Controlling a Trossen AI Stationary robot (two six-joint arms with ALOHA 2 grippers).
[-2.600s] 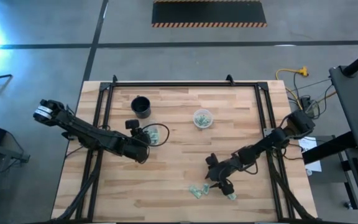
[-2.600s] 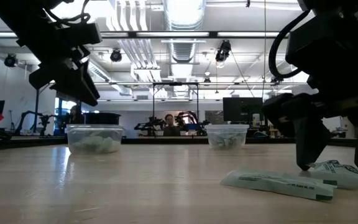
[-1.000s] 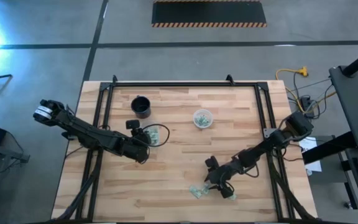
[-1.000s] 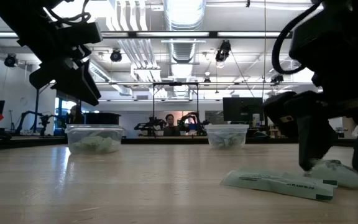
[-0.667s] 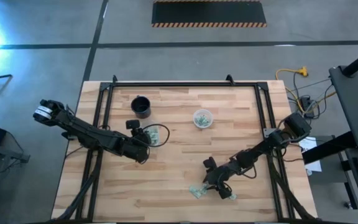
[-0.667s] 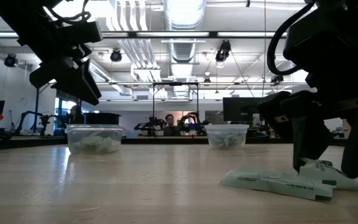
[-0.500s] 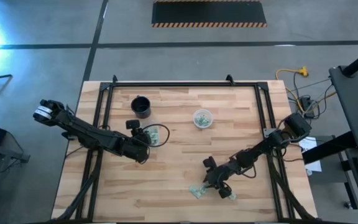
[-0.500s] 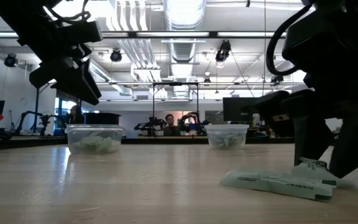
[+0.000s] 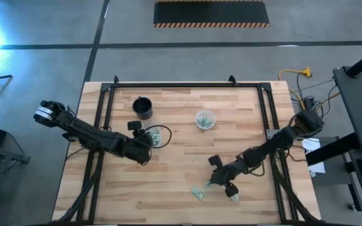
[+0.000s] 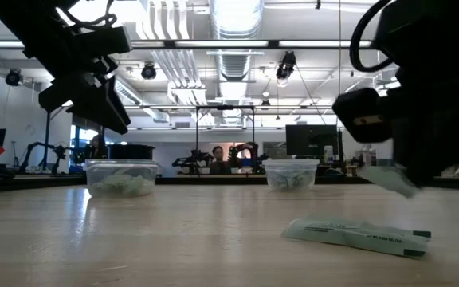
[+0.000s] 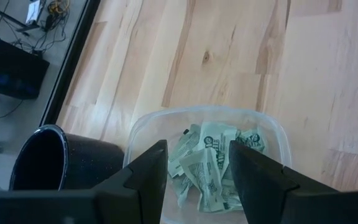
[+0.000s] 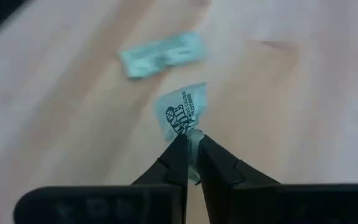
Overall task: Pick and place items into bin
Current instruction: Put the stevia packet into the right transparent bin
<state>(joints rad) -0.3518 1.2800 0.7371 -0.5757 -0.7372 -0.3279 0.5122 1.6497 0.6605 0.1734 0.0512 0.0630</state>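
Note:
Three pale green-and-white packets are near the table's front right. Two packets lie flat on the wood, one also seen as the packet (image 12: 160, 55) beyond my fingers. My right gripper (image 12: 190, 142) is shut on the third packet (image 12: 182, 111) and holds it off the table. My left gripper (image 11: 197, 152) hangs open above a clear tub (image 11: 207, 163) that has several packets in it, touching nothing. In the high view my left gripper (image 9: 148, 139) is at centre left and my right gripper (image 9: 227, 188) at front right. My right gripper pinches the packet's near end (image 12: 189, 133) between its two fingertips. The fingers come slanting down from the table's right side. The rest of the packet sticks out past the fingertips, and the packet (image 10: 389, 179) is clear of the wood.
A black cup (image 9: 142, 107) stands at the back left, beside the left tub (image 9: 157, 135). A second clear tub (image 9: 205, 118) with packets stands near the table's middle back. A black frame (image 9: 187, 85) runs along the far and side edges.
My right gripper has shut on the packet at the front right, rolled a little, and risen, lifting that packet clear of the table. The other packets have stayed where they lay.

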